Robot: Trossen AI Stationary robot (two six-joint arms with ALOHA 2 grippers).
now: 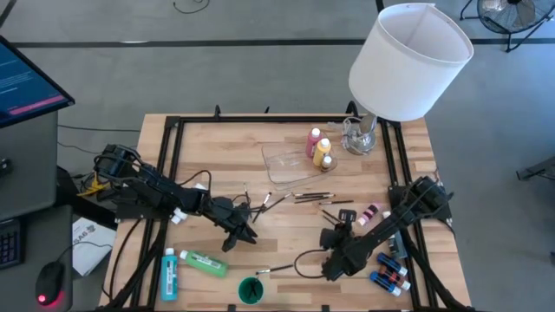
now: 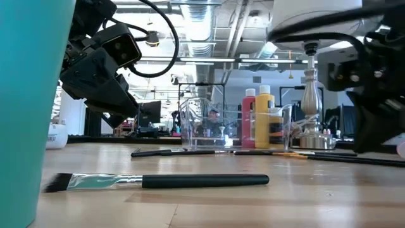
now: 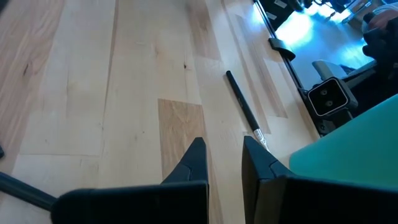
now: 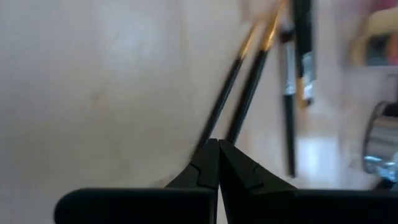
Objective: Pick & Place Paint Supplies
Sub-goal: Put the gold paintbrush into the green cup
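The brushes (image 1: 314, 198), thin and dark-handled, lie scattered across the middle of the surface (image 1: 217, 147), just in front of the clear tray (image 1: 290, 163). You see three bottles, a pink bottle (image 1: 313, 143), a yellow bottle (image 1: 323, 153) and a smaller one, standing at the tray's right edge; whether they are inside it you cannot tell. One lone brush (image 1: 279, 269) lies apart near the front edge, beside a round green cup (image 1: 251, 290); a green bottle (image 1: 204, 262) and a teal bottle (image 1: 169, 273) lie on their sides at front left. Small coloured bottles (image 1: 388, 273) cluster at front right.

Judged from this layout, you are at the approach step: nothing is held and no supply has been lifted.

The left pincer (image 1: 236, 236) hovers low over bare wood between the scattered brushes and the lone brush, touching none. In the left wrist view its fingers (image 3: 193, 163) stand narrow, with a slight gap between the tips, and the lone brush (image 3: 243, 108) lies just ahead and to one side. The right pincer (image 1: 333, 269) is moving low just right of centre, fully closed and empty; in its wrist view two brush handles (image 4: 239, 78) lie just beyond its tips.

The next move probably calls for you to spread one pincer, line it up across a brush handle and descend.
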